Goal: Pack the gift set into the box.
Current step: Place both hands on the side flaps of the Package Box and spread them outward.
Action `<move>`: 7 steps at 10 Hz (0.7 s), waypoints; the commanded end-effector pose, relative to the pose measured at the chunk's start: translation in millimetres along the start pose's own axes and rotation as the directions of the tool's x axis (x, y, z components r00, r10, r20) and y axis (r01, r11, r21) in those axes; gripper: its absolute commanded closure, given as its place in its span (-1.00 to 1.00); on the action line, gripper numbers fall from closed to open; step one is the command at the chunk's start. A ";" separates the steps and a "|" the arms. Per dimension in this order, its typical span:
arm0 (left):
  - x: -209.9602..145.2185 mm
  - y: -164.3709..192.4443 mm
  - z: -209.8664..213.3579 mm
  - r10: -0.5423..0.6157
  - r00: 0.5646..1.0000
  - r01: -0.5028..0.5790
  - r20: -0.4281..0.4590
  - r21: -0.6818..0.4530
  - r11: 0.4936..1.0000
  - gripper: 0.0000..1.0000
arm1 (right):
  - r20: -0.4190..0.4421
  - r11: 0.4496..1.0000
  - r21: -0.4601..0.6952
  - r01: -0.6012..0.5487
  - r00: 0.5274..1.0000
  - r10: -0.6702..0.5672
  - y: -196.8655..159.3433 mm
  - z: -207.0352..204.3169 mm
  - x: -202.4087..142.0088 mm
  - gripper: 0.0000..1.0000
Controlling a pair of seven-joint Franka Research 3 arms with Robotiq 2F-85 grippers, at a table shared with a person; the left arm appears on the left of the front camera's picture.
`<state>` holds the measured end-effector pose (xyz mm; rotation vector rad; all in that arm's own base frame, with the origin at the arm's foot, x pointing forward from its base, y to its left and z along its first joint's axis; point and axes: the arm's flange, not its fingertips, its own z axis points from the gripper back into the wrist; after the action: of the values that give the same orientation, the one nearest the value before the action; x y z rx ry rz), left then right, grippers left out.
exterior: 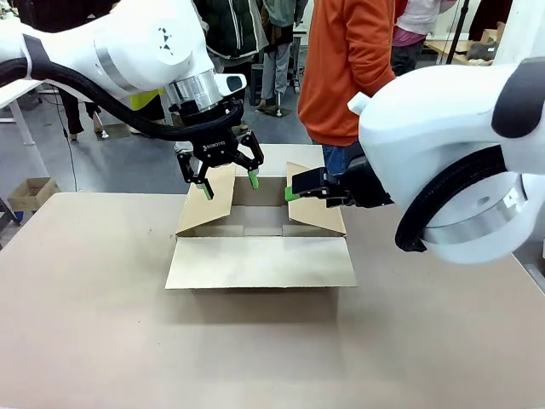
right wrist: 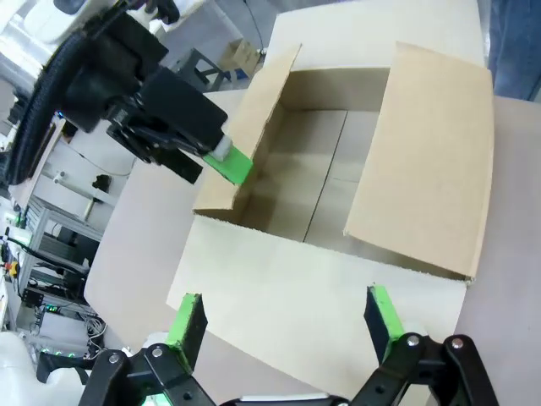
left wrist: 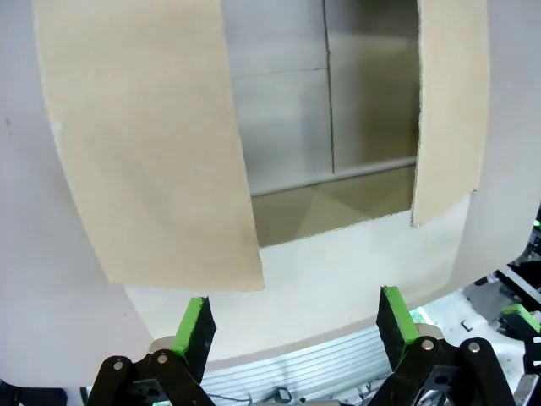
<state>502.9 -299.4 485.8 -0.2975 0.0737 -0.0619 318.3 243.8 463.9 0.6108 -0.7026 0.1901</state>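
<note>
Table point(exterior: 94, 332): flat beige top, matte, plain. One brown cardboard box point(exterior: 260, 262) stands on it, past the middle toward the far edge. All four flaps open (near flap folded out level above the tabletop, side flaps slanting upward).

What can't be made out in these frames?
- Part of the box floor: front view, behind its near wall; right wrist view, under the right flap.
- Whether the left claw touches the left flap: front view, they overlap.
- Far right part of the table: front view, behind the right arm.
</note>
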 end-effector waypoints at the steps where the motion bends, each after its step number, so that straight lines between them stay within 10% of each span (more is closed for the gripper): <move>1: 2.5 3.0 -5.5 0.034 0.999 -0.034 0.007 0.041 0.999 -1.00 | -0.010 1.000 -0.004 0.004 1.000 -0.004 -1.0 0.1 -4.7 -1.00; 4: 13.2 0.6 -21.7 0.071 0.997 -0.070 -0.011 0.072 0.995 -1.00 | -0.010 1.000 -0.004 0.004 1.000 -0.004 -1.0 0.1 -4.7 -1.00; 7: 29.3 -4.8 -30.5 0.173 0.972 -0.198 0.157 0.162 0.967 -1.00 | -0.010 1.000 -0.004 0.004 1.000 -0.004 -1.0 0.1 -4.7 -1.00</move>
<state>522.5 -307.2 452.3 -0.1834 0.0253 0.0762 316.6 243.7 458.9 0.6040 -0.6935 0.1934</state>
